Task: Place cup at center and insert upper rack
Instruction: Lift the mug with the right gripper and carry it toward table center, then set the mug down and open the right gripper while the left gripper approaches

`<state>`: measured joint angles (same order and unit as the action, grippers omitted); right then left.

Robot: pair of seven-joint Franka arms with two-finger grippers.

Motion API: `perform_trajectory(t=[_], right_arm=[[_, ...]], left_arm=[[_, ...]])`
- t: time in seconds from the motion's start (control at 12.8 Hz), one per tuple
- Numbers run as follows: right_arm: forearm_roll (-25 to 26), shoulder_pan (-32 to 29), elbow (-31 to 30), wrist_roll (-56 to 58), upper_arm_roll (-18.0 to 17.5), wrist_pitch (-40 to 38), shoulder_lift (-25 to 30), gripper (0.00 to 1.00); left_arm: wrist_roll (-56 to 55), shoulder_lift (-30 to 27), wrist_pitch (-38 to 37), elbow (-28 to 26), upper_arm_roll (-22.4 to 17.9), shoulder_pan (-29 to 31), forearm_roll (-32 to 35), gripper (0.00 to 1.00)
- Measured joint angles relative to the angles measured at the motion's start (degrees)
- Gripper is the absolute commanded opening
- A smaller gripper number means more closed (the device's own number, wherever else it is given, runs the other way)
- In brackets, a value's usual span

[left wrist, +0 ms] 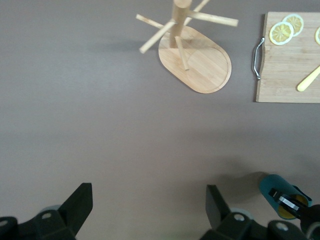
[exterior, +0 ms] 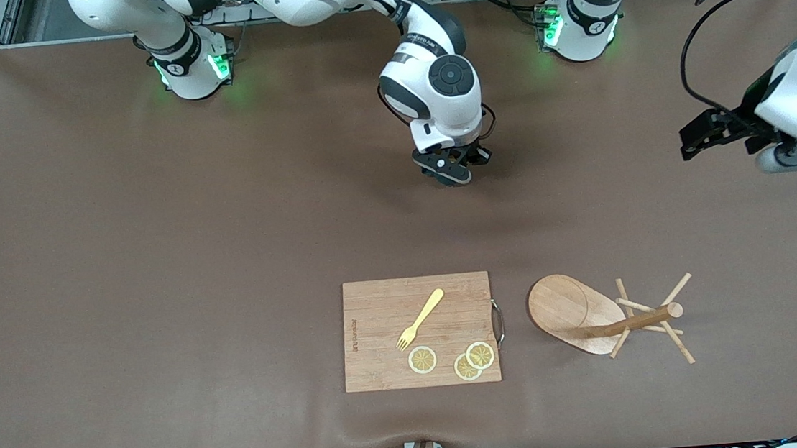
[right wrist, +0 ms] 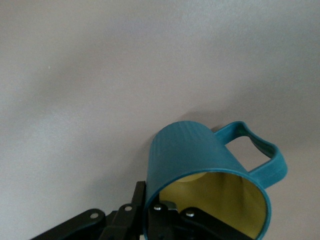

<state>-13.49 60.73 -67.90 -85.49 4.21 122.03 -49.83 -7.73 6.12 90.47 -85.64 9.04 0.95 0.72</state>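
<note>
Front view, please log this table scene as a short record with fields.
right gripper: shut on the rim of the teal mug with yellowish inside, over the table's middle
left gripper: open, moving over the left arm's end of the table
light wooden mug tree: upright, beside the cutting board
rectangular wooden cutting board: carries a yellow fork and three lemon slices

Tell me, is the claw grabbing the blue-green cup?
Touching. The right wrist view shows the right claw clamped on the cup rim, one finger inside, with no gap.
</note>
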Motion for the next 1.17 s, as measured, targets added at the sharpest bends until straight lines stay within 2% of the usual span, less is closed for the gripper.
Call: perform_trajectory(t=[0.16, 0.23, 0.31, 0.39, 0.86, 1.02, 1.17], right_arm=[[0.0, 0.1, 0.1, -0.4, 0.0, 0.0, -0.1, 0.49], [0.0, 0.1, 0.2, -0.5, 0.0, 0.0, -0.1, 0.72], [0.0, 0.1, 0.3, -0.6, 0.0, 0.0, -0.1, 0.77], [0.0, 0.1, 0.3, -0.6, 0.0, 0.0, -0.1, 1.0], [0.0, -0.2, 2.2, -0.5, 0.6, -0.2, 0.3, 1.0], [0.0, -1.3, 2.9, 2.1, 1.1, -0.7, 1.6, 1.0], [0.0, -4.3, 3.6, 8.2, 1.4, -5.7, 5.1, 1.0]], left_arm=[[0.0, 0.9, 0.5, 0.0, 0.1, -0.8, 0.0, 1.0], [0.0, 1.2, 0.6, 0.0, 0.1, -1.3, 0.0, 1.0], [0.0, 1.5, 0.8, 0.0, 0.2, -1.7, 0.0, 1.0], [0.0, 1.7, 0.8, 0.0, 0.4, -2.0, 0.0, 1.0], [-0.9, 1.9, 0.8, 0.3, 2.6, -2.2, 0.0, 1.0], [-5.1, 1.8, 0.8, 0.5, 3.3, -2.2, 0.0, 1.0], [-12.2, 1.7, 0.8, 0.6, 5.3, -2.2, 0.0, 1.0]])
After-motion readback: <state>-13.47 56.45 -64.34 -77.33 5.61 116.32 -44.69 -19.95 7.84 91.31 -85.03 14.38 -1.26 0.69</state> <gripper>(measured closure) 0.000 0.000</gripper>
